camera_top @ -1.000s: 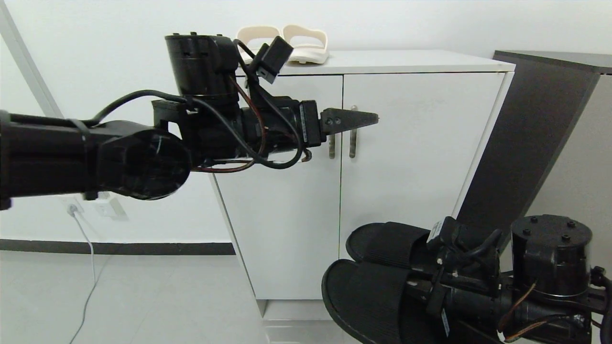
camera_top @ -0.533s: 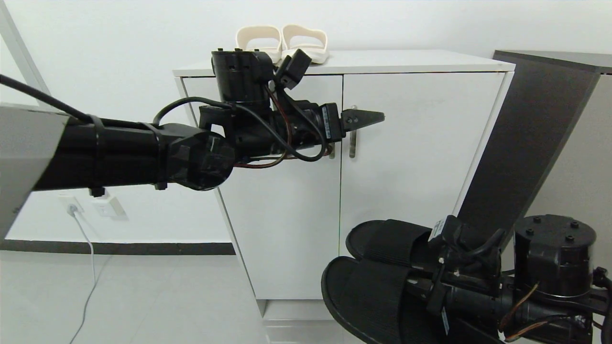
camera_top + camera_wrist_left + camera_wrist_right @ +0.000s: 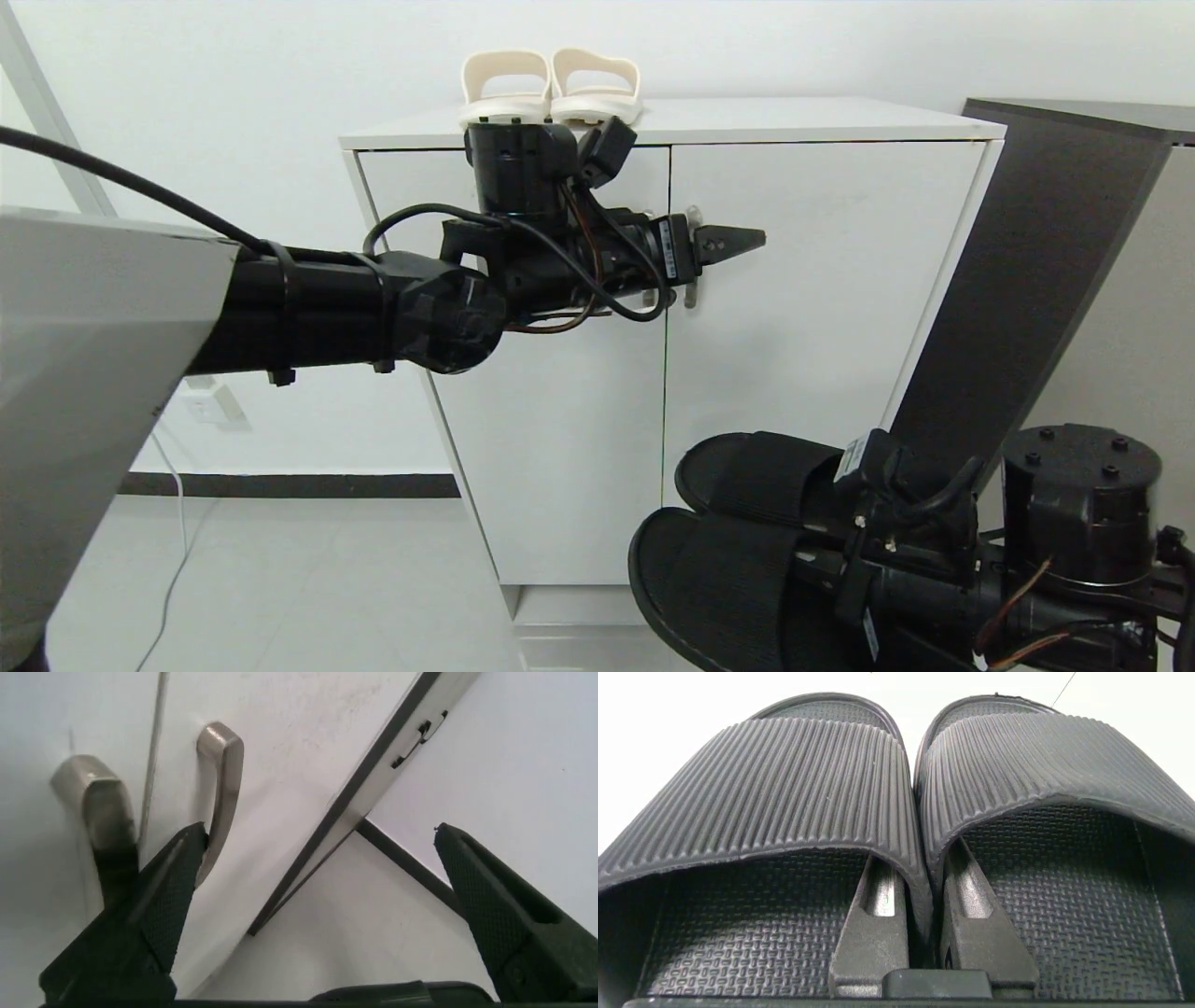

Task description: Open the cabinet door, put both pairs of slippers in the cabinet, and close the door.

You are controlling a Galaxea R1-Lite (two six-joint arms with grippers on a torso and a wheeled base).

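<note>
Left claw (image 3: 738,243): fingers apart, at the closed cabinet (image 3: 560,420) front; the right door's upright handle (image 3: 220,779) lies just beside one fingertip. Right claw (image 3: 920,885): low, near right, clamped on black slippers (image 3: 738,541). Cream slippers (image 3: 551,89): on cabinet top.

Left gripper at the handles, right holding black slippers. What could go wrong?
The open left gripper has a door handle beside one finger, not centred; closing may miss it.
The black slippers, clamped in the right gripper, hang low before the right door; swinging open, it might hit them.
The cream slippers stand on the cabinet top just above the left arm; lifting might knock them.
</note>
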